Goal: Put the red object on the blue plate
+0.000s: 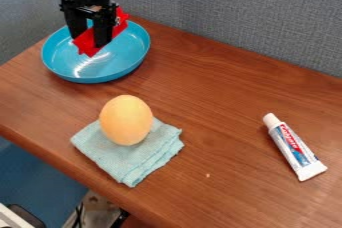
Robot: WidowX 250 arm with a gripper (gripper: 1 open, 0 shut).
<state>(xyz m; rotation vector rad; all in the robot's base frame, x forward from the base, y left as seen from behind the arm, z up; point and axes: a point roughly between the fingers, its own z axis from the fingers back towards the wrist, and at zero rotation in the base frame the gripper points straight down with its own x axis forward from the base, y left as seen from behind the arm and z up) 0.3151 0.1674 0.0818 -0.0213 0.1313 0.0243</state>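
The red object (88, 38) is a small bright red block held between the black fingers of my gripper (90, 40), which is shut on it and points straight down. It hangs just above the inside of the blue plate (114, 65), a glossy round dish at the table's far left. The block's lower end is close to the plate's floor; I cannot tell whether they touch. The arm hides the plate's back rim.
An orange egg-shaped ball (126, 119) rests on a light blue folded cloth (138, 154) near the front edge. A white toothpaste tube (294, 145) lies at the right. The wooden table's edge (40, 122) runs diagonally at the front left.
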